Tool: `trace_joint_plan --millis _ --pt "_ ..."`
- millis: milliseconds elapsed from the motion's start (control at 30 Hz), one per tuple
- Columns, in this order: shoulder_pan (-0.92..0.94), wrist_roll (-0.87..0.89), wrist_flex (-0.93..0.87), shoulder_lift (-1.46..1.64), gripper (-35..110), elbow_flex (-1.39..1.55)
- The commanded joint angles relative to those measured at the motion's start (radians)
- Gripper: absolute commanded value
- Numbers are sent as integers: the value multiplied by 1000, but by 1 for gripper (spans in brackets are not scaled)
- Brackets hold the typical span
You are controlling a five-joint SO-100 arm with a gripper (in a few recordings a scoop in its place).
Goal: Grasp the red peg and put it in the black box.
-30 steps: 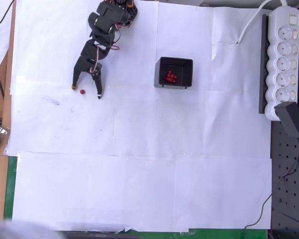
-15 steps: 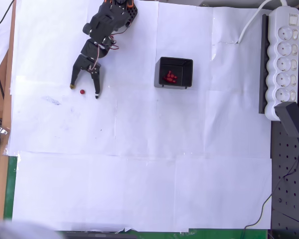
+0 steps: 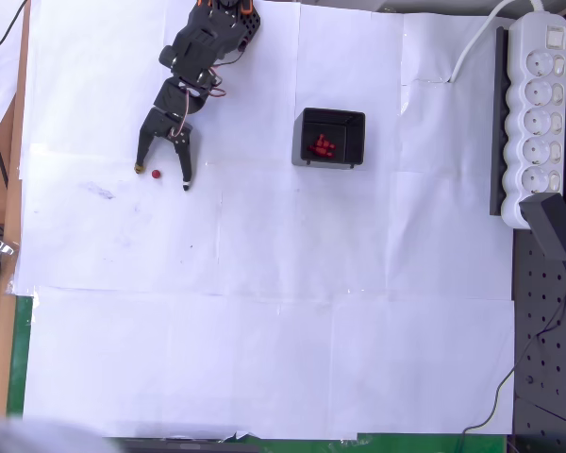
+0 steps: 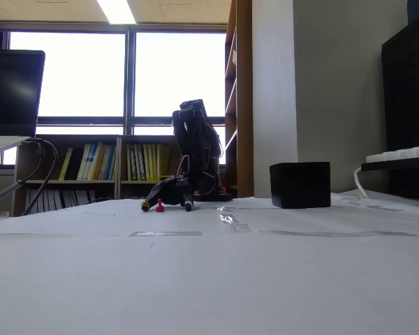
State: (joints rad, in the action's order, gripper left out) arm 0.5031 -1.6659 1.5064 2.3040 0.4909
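The red peg shows in the overhead view as a tiny dark-red dot on the white paper, in the upper left of the frame; in the fixed view it stands upright, a small knob on a wider foot. It lies between the two fingertips of the gripper, whose fingers are spread wide and point toward the bottom of the frame, one tip just left of the peg and the other a little to its lower right, neither touching it as far as can be told. In the fixed view the gripper sits low at the counter surface with the arm folded up behind it.

The black box stands right of the gripper, near the upper middle of the overhead frame (several red pieces already lie inside); in the fixed view it is a dark block right of the arm.

The white paper covers most of the counter, with its lower half bare. A white power strip and a black power adapter line the right edge, well apart from the box.
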Motion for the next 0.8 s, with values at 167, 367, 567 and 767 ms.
trace_joint_plan --millis 167,367,567,767 --pt "8 -3 -60 -81 41 -25" --pt "-3 -14 -120 -129 41 -55" --pt "-6 -14 -133 -137 41 -60" --pt "-17 -15 -135 -137 40 -66"
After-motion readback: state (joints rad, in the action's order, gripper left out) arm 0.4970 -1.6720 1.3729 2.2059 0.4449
